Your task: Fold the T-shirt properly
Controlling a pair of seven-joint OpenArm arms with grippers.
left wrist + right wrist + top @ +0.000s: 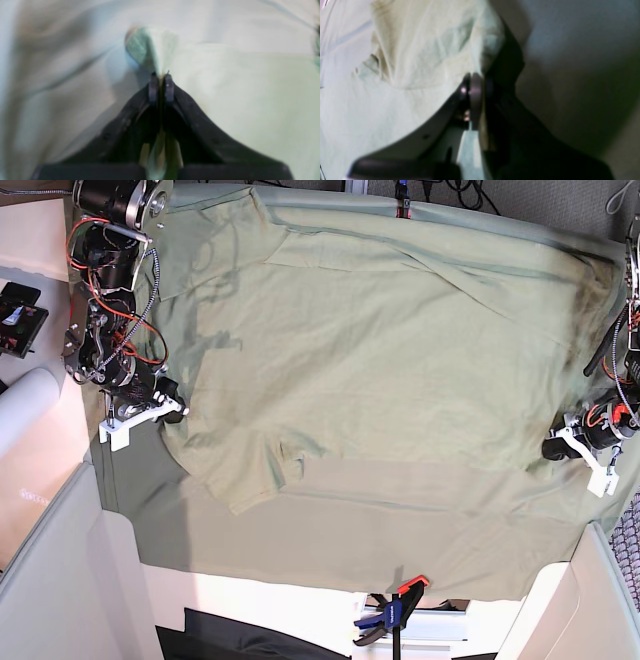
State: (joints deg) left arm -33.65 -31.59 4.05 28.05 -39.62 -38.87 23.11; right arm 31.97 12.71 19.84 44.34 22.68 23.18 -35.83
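Right now, through my left wrist camera, my left gripper (161, 83) has its jaws pressed together with a peak of the T-shirt (152, 47) pinched up between them; pale cloth fills the rest of the blurred picture.

Through my right wrist camera, my right gripper (473, 90) is likewise clamped, a fold of the T-shirt (420, 50) bunched against its tips and a strip of cloth showing between the jaws lower down.

From the base view, the T-shirt (380, 350) lies spread flat over a larger sheet (330, 530) of a greyer colour. My left gripper (558, 446) sits at the shirt's edge on that view's right, my right gripper (172, 402) at the opposite edge on its left.

I judge this as the grasping step of a first fold: both edges are caught, nothing is folded yet. The next move calls for lifting both sides evenly and carrying them across without dragging the sheet underneath.

I count one T-shirt, one sheet, two grippers, and two clamps: one (392, 612) at the near edge, one (403, 202) at the far edge.
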